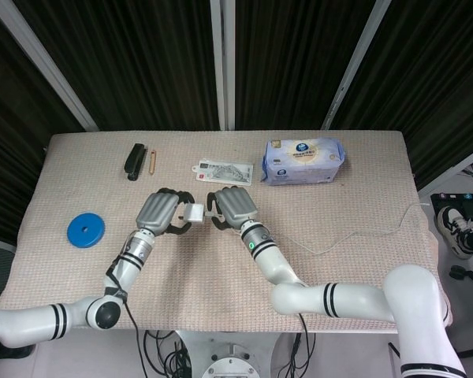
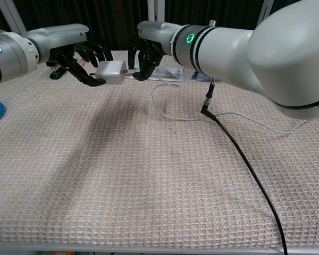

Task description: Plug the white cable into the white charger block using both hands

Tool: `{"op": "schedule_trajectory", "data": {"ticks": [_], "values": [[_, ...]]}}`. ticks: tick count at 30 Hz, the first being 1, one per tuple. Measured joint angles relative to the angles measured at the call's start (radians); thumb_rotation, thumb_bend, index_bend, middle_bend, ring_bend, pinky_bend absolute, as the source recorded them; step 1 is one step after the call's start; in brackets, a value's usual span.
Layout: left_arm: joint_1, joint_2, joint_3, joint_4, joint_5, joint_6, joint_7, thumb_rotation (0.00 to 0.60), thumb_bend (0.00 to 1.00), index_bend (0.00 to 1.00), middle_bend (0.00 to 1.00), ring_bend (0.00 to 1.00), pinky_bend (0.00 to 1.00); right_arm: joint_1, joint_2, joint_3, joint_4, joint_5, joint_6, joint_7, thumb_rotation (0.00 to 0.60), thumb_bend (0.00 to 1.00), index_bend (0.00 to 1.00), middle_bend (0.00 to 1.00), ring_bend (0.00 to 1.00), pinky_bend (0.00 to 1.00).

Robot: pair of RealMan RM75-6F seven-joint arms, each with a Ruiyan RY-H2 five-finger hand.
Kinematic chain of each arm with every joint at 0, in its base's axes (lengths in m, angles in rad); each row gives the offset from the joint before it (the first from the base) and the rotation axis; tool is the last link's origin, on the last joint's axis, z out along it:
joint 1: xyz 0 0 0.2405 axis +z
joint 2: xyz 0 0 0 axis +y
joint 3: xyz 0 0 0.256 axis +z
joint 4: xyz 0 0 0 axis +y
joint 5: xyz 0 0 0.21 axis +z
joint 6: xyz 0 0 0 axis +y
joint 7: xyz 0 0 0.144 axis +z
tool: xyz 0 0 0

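The white charger block [image 2: 111,72] [image 1: 193,212] hangs above the cloth, gripped in the dark fingers of my left hand [image 2: 81,59] [image 1: 159,211]. My right hand [image 2: 144,57] [image 1: 230,207] sits close on its right and pinches the plug end of the white cable [image 2: 165,110]. The plug tip meets the block's right face. From the hand, the cable drops to the cloth, loops, and trails right toward the table edge [image 1: 363,235].
On the far side of the table lie a black stapler [image 1: 135,161], a pencil [image 1: 153,161], a printed card [image 1: 223,171] and a blue tissue pack [image 1: 303,161]. A blue disc [image 1: 85,230] is at left. A black cable [image 2: 244,164] crosses the near cloth.
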Motion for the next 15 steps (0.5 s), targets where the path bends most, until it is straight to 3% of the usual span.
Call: {"op": "schedule_trajectory", "data": {"ticks": [15], "values": [[-0.018, -0.005, 0.003, -0.005, -0.035, 0.013, 0.023, 0.6, 0.41, 0.56, 0.53, 0.29, 0.23, 0.005, -0.015, 0.005, 0.013, 0.007, -0.002, -0.003, 0.6, 0.41, 0.63, 0.59, 0.34, 0.31]]}}
